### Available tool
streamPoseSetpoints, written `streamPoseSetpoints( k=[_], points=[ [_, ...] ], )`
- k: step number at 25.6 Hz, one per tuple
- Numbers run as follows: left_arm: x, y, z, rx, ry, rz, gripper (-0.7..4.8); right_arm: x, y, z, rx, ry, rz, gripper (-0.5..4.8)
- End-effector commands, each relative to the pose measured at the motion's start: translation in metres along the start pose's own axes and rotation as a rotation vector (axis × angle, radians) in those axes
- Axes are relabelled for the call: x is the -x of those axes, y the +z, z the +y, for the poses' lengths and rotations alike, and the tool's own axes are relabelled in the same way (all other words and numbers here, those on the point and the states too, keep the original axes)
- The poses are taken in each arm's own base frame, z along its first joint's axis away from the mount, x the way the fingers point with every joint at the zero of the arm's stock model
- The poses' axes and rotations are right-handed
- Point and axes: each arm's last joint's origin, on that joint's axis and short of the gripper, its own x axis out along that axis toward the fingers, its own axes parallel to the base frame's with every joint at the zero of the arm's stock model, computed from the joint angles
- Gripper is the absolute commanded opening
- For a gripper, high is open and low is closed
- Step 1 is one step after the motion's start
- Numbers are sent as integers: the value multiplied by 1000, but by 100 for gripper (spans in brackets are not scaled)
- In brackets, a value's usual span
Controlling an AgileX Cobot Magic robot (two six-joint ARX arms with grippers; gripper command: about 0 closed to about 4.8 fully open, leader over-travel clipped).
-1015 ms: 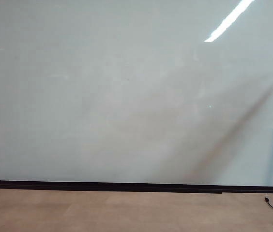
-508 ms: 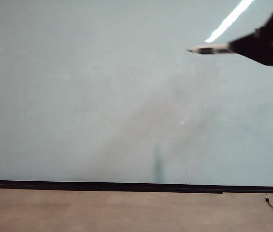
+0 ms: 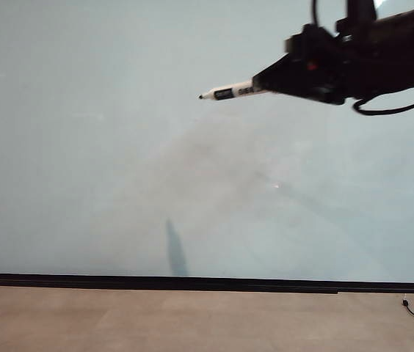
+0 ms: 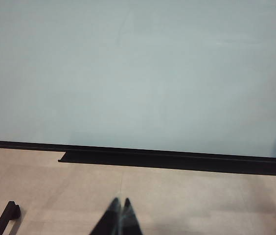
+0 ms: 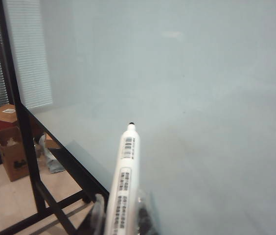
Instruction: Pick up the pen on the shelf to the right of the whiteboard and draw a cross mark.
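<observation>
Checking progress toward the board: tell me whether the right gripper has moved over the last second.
Yes. The right gripper, shut on the pen, came in from the exterior view's right edge and went leftward across the whiteboard.

The right gripper [image 3: 266, 83] is up high on the right, in front of the whiteboard [image 3: 119, 147]. The pen [image 3: 229, 92] sticks out to the left. The left gripper [image 4: 120, 215] is low, above the floor [image 4: 201, 196].

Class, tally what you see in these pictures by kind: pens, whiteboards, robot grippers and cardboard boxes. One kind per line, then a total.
Pens: 1, the pen held in the right gripper
Whiteboards: 1, the whiteboard
Grippers: 2, right gripper and left gripper
Cardboard boxes: 2, the cardboard boxes
Total: 6
</observation>
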Motion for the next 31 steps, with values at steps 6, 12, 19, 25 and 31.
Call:
streamPoseSetpoints(
  k=[6, 12, 19, 25, 31],
  points=[
    [0, 2, 0, -4, -4, -11, -5, -20, -5, 2, -166, -45, -137, -6],
    [0, 2, 0, -4, -4, -11, -4, -38, -9, 1, -242, -50, -210, -6],
    [0, 2, 0, -4, -4, -11, -4, -61, 4, -4, -249, -52, -165, -6],
    [0, 2, 0, -4, -4, -11, -5, -78, 18, -10, -216, -56, -143, -6],
    [0, 2, 0, -4, -4, -11, -4, -86, 19, -11, -219, -56, -139, -6]
  ],
)
